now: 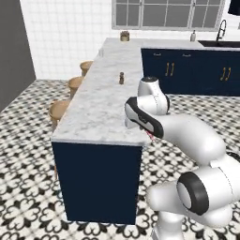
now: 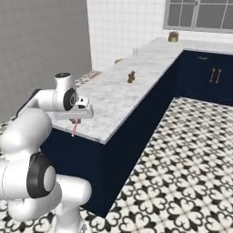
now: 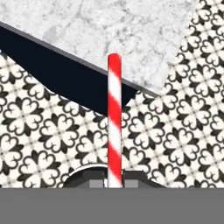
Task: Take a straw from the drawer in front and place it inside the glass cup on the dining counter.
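Straw in hand, arm at the counter's corner

The gripper (image 3: 114,183) is pinched tight on the straw (image 3: 114,122), which points toward twelve o'clock beside the dining counter (image 2: 113,98), presumably for a later drop into the cup.

The tool (image 3: 114,183) grips the straw (image 3: 114,118) above the dining counter (image 3: 122,39) corner.

One red-and-white striped straw (image 3: 114,122) shows. There is one marbled dining counter (image 1: 101,105), with three round wooden stools (image 1: 59,110) along its side. Two small brown objects stand on it, and one basket (image 1: 124,36) at the far end.
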Robot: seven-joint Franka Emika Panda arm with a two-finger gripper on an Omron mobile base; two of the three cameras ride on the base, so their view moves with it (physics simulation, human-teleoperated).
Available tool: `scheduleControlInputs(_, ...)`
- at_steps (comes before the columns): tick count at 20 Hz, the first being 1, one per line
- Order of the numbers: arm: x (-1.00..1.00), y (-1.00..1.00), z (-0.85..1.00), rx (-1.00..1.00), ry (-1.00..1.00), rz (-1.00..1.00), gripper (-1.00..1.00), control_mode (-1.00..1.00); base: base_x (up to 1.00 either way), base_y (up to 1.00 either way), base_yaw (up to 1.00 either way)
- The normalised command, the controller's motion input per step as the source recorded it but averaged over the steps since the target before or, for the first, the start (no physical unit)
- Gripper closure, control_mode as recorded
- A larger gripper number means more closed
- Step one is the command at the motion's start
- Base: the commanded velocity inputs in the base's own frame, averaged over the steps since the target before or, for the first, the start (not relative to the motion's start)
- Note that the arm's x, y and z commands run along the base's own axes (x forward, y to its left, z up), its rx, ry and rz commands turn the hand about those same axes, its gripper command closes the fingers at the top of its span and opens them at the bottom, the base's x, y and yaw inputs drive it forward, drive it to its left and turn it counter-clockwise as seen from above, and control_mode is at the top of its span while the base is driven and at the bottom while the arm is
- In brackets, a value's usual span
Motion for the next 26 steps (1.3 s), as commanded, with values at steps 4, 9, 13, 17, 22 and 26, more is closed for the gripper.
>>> scheduleControlInputs(4, 0.0, 0.0, 0.0, 0.0, 0.0, 0.0, 1.0, 1.0, 0.0, 1.0, -0.3)
scheduleControlInputs(9, 0.0, 0.0, 0.0, 0.0, 0.0, 0.0, 1.0, 1.0, 0.1, 1.0, -0.32)
scheduleControlInputs(13, 0.0, 0.0, 0.0, 0.0, 0.0, 0.0, 1.0, 1.0, 0.15, 1.0, -0.34)
scheduleControlInputs(17, 0.0, 0.0, 0.0, 0.0, 0.0, 0.0, 1.0, 1.0, 0.14, 1.0, -0.34)
scheduleControlInputs(22, 0.0, 0.0, 0.0, 0.0, 0.0, 0.0, 1.0, 1.0, 0.13, 1.0, -0.35)
scheduleControlInputs(26, 0.0, 0.0, 0.0, 0.0, 0.0, 0.0, 1.0, 1.0, 0.26, 1.0, -0.36)
